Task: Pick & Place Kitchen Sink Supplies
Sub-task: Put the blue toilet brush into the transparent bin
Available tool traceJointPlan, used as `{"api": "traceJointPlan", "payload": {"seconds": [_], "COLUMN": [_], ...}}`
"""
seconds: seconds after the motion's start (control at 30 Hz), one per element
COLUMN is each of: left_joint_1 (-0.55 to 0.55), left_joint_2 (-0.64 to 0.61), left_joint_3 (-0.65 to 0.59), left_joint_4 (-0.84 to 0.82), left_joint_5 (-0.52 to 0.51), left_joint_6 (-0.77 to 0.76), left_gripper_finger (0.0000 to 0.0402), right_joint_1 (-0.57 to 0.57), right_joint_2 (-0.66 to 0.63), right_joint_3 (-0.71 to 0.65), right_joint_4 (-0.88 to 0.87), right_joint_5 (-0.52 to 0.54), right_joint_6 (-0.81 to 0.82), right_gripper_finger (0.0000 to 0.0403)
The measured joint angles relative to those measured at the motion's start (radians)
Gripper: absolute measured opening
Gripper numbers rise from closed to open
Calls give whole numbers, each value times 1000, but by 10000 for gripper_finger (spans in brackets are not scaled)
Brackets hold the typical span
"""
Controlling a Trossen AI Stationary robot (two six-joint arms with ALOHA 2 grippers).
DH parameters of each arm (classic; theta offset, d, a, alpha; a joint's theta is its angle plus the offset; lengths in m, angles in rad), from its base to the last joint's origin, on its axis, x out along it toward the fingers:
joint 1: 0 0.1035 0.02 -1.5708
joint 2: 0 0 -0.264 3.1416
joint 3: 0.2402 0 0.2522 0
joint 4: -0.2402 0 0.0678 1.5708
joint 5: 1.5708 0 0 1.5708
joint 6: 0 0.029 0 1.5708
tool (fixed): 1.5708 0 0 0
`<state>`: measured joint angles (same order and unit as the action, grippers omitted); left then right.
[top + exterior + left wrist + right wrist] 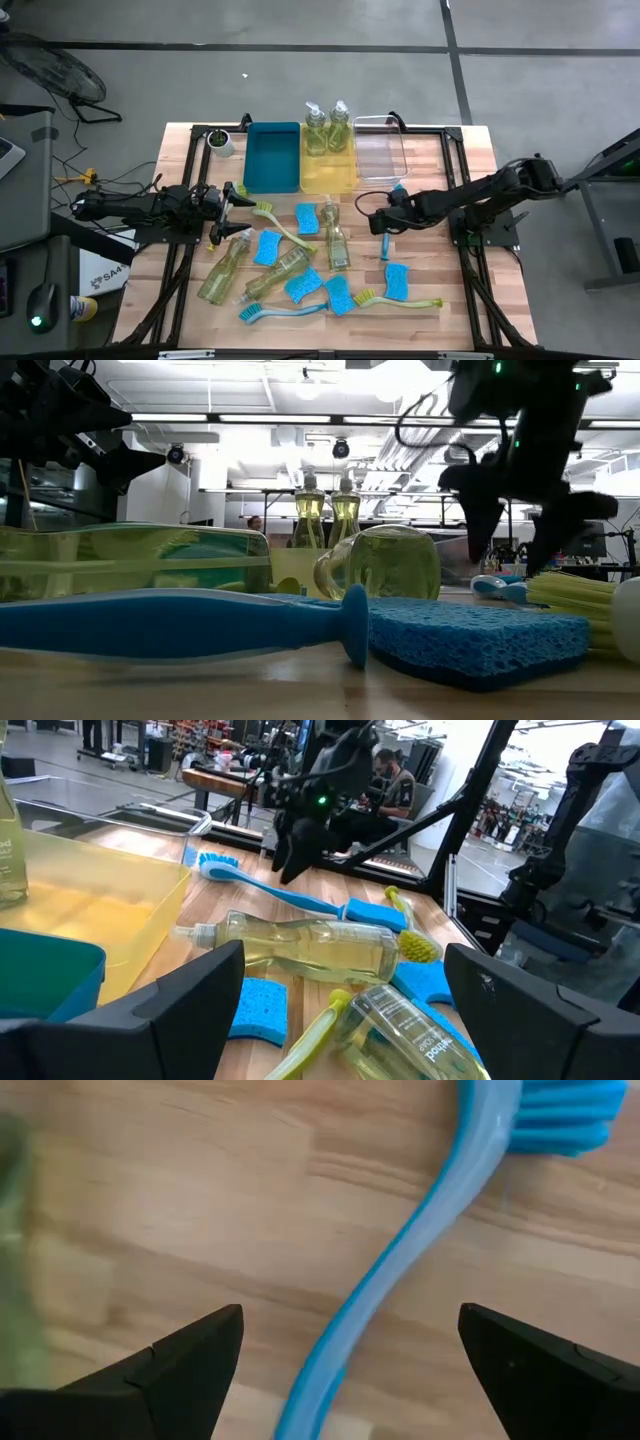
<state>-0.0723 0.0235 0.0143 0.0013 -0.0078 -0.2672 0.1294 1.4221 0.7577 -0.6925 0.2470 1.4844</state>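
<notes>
1. The blue dish brush (pixel 400 1270) is the thing to watch. It lies flat on the desk (pixel 470 300), just in front of the clear bin (pixel 378 150), head towards the bin and handle running out towards the front edge.

2. The right tool (pixel 378 217) hangs right over it, released, fingers spread wide and gripping nothing. In the right wrist view the handle curves through the gap between the two fingers (pixel 190 1365), closer to one side than dead centre.

3. What could go wrong: the handle is thin, curved and looks slick. I'd guess that if the tool clenches off-centre, the brush swivels or squirts out sideways instead of getting pinched.

4. Also, the handle lies low on the wood, so the fingertips may scrape the desk before they get under it.

5. A soap bottle (pixel 337 245) lies just beside it on the left-arm side, near enough that a sloppy approach could bump it and set it rolling.

6. The left tool (pixel 232 196) waits over the desk's left side near the blue bin (pixel 271 155), also released and holding nothing.
</notes>
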Motion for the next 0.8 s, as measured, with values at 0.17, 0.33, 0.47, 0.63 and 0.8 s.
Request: {"api": "traceJointPlan", "payload": {"seconds": [0.17, 0.33, 0.47, 0.63, 0.8], "left_joint_1": [0, 0, 0, 0, 0], "left_joint_2": [0, 0, 0, 0, 0], "left_joint_3": [0, 0, 0, 0, 0], "left_joint_4": [0, 0, 0, 0, 0], "left_joint_5": [0, 0, 0, 0, 0], "left_joint_6": [0, 0, 0, 0, 0], "left_gripper_finger": [340, 340, 340, 340, 340], "right_joint_1": [-44, -73, -85, -90, -90], "right_joint_2": [40, 84, 114, 132, 134], "right_joint_3": [-35, -35, -34, -32, -32], "right_joint_4": [53, 88, 118, 117, 104], "right_joint_5": [-23, -52, -72, -93, -105], "right_joint_6": [-22, -68, -84, -100, -101], "right_gripper_finger": [364, 361, 347, 316, 279]}}
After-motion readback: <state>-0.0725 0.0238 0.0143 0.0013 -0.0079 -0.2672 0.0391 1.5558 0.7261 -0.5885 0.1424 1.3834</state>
